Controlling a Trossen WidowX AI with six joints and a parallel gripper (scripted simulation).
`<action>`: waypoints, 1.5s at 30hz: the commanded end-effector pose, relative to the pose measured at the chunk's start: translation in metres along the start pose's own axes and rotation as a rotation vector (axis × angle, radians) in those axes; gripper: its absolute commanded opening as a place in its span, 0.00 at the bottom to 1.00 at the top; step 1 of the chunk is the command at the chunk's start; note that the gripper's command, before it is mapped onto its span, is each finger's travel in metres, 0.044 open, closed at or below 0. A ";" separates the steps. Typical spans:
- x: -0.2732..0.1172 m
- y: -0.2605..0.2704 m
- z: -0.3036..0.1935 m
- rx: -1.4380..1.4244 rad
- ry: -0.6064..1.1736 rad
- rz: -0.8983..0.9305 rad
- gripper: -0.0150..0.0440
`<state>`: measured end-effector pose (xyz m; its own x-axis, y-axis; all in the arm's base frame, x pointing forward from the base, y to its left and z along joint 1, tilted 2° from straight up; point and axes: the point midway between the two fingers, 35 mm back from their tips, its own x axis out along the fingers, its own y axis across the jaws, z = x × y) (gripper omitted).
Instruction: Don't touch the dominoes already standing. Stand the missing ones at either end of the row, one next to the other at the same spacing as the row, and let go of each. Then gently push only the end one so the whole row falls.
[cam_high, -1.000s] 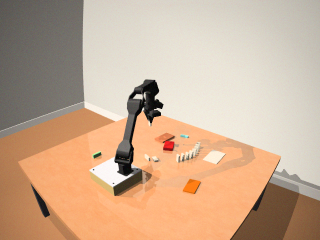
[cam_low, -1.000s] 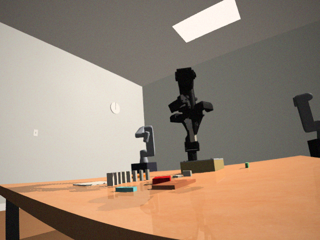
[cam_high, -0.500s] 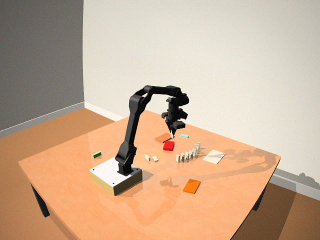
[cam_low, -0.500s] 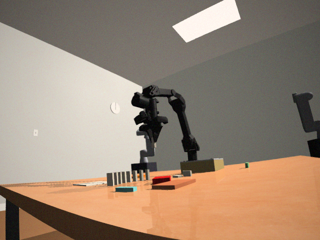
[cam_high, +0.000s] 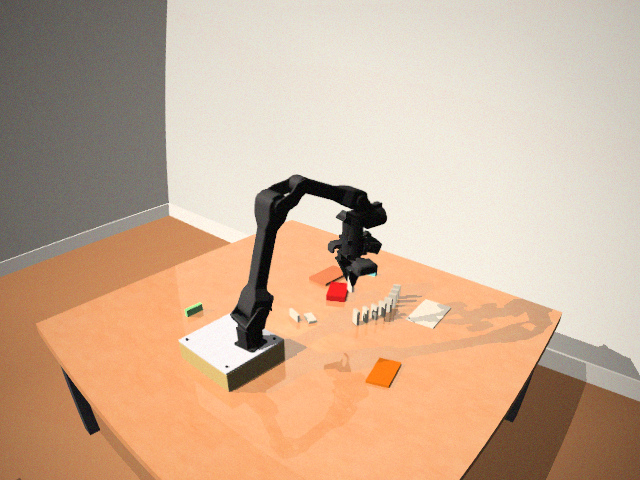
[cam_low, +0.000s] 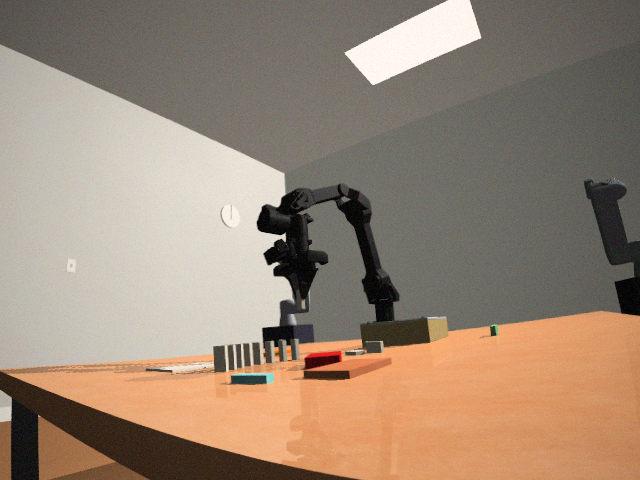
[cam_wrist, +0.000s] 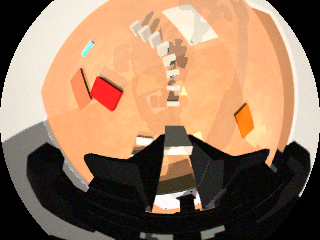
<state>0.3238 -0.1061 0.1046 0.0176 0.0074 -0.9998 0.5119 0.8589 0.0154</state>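
My gripper (cam_high: 351, 282) (cam_low: 302, 298) (cam_wrist: 175, 138) is shut on a pale domino (cam_high: 351, 286) (cam_low: 303, 304) (cam_wrist: 178, 149), held above the table and pointing down. In the wrist view the near end of the row lies just ahead of the fingers. The curved row has several standing pale dominoes; its near-end domino (cam_high: 355, 316) (cam_low: 295, 349) (cam_wrist: 173, 103) and far-end domino (cam_low: 220, 358) (cam_wrist: 136, 28) are upright. Between the row and the robot base, one loose domino (cam_high: 294, 314) (cam_low: 374, 346) rests on its edge and another (cam_high: 310, 318) (cam_low: 355, 352) lies flat.
A red block (cam_high: 337, 292) (cam_low: 323, 359) (cam_wrist: 106, 93) and terracotta slab (cam_high: 324, 275) (cam_low: 343, 368) (cam_wrist: 80, 90) lie beside the row. A cyan block (cam_low: 252, 378) (cam_wrist: 87, 48), white sheet (cam_high: 430, 313) (cam_wrist: 192, 24), orange slab (cam_high: 383, 372) (cam_wrist: 244, 121) and green block (cam_high: 193, 309) (cam_low: 494, 330) lie farther out.
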 end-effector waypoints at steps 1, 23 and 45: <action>0.029 -0.001 0.000 -0.005 0.016 -0.004 0.44; 0.113 -0.003 -0.009 -0.005 0.017 -0.004 0.44; 0.113 -0.003 -0.009 -0.005 0.017 -0.004 1.00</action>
<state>0.3165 -0.1032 -0.0080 0.0009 0.0137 -0.9999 0.5107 0.8597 0.0122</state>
